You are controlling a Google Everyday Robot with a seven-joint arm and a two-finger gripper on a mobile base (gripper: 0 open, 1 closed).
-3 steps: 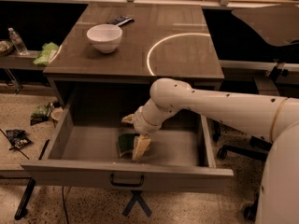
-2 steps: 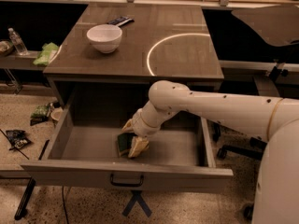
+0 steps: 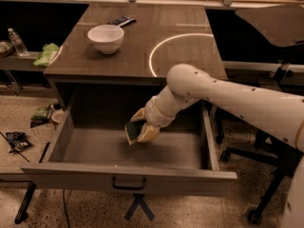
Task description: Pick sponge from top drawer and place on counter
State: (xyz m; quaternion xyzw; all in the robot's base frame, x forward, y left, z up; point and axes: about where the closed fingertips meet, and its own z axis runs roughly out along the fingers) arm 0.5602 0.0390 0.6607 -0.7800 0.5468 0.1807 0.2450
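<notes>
The top drawer (image 3: 128,178) stands pulled open below the counter (image 3: 142,46), which bears a white arc. My gripper (image 3: 141,125) is inside the drawer space, above its floor, shut on the sponge (image 3: 131,131). The sponge shows a dark green face and a yellow edge, tilted on its side between the pale fingers (image 3: 148,133). It hangs clear of the drawer floor. My white arm reaches in from the right over the drawer's right wall.
A white bowl (image 3: 106,38) and a dark flat object (image 3: 121,21) sit on the counter's far left. A pale green cloth (image 3: 46,54) and a bottle (image 3: 17,42) lie on the left bench. Litter lies on the floor left; an office chair base (image 3: 266,194) stands right.
The gripper has risen off the drawer floor with the sponge in it and shifted slightly up and back; the sponge no longer rests on the floor.
</notes>
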